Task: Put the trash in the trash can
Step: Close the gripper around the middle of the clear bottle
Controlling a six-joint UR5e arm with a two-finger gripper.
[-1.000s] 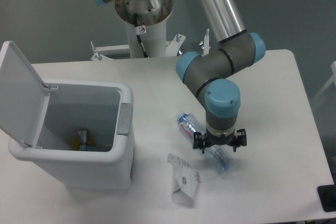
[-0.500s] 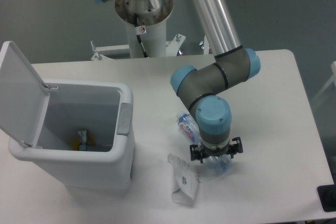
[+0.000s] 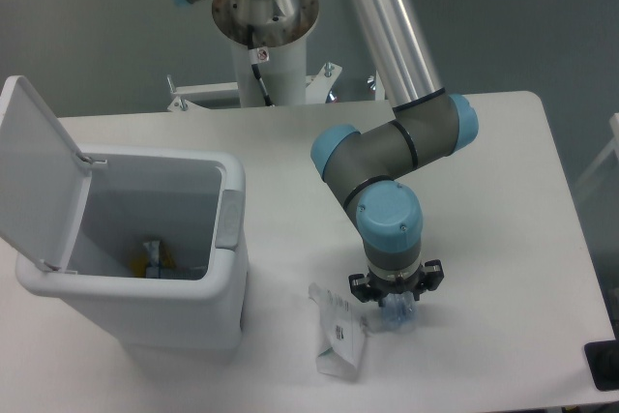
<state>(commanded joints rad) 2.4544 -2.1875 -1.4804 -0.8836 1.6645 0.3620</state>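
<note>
The arm reaches down over the white worktop, its blue-capped wrist pointing straight down so that the fingers sit hidden beneath the black flange. Only a small clear, bluish part of the water bottle shows directly under the fingers, poking out on the side nearer the camera; the rest of the bottle is covered by the wrist. With so little of it visible, its long axis and which way its cap points cannot be told. The fingers are right at the bottle, but whether they are clenched on it or spread around it cannot be told from this view.

The white cardboard piece lies flat on the worktop just beside the fingers, on the side towards the trash can, and a little nearer the camera. Its long axis runs from the edge closest to the fingers down towards the front edge of the worktop, with dark print on its upper face. It looks close to the bottle, though whether the two touch is unclear.

The trash can stands well apart from the fingers, across the worktop beyond the cardboard. Its lid is swung up and open on the far side from the fingers, and the grey push tab sits on the rim that faces them. Inside, at the bottom, some yellow and pale scraps are visible.
</note>
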